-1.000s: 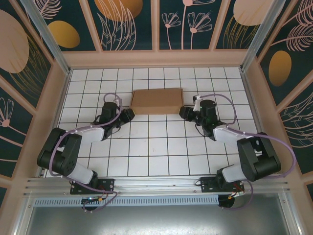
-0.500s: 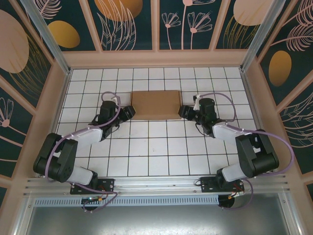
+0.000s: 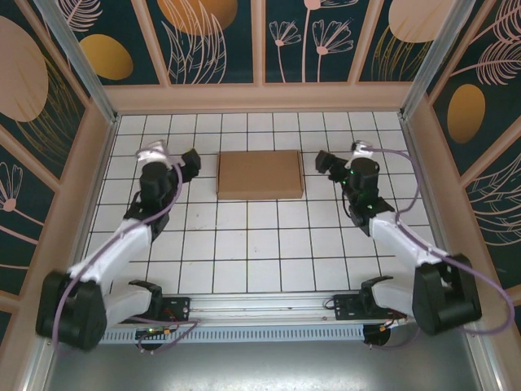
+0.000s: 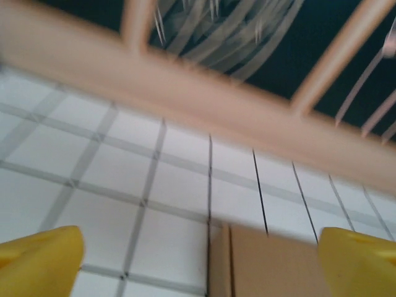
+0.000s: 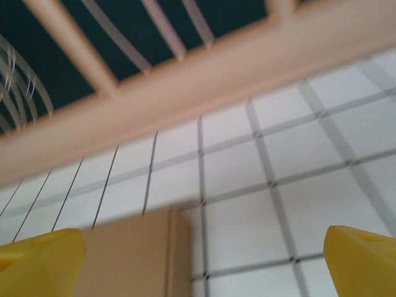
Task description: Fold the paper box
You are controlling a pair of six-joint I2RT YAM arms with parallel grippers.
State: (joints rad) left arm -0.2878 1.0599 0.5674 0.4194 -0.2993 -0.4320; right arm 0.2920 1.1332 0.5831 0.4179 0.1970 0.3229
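Lab test cell: gridded table [image 3: 260,244], leaf-patterned walls [image 3: 220,41], aluminium rail [image 3: 260,308].

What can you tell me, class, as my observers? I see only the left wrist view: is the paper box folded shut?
Observer: From above, the paper box lies as a closed flat rectangle, no flaps sticking out.
Operator: Where is the right pincer?
Observer: The right pincer hangs open off the box's right end, not touching it.
Operator: Where on the table is the box?
Observer: In the far half of the table, centred left to right.
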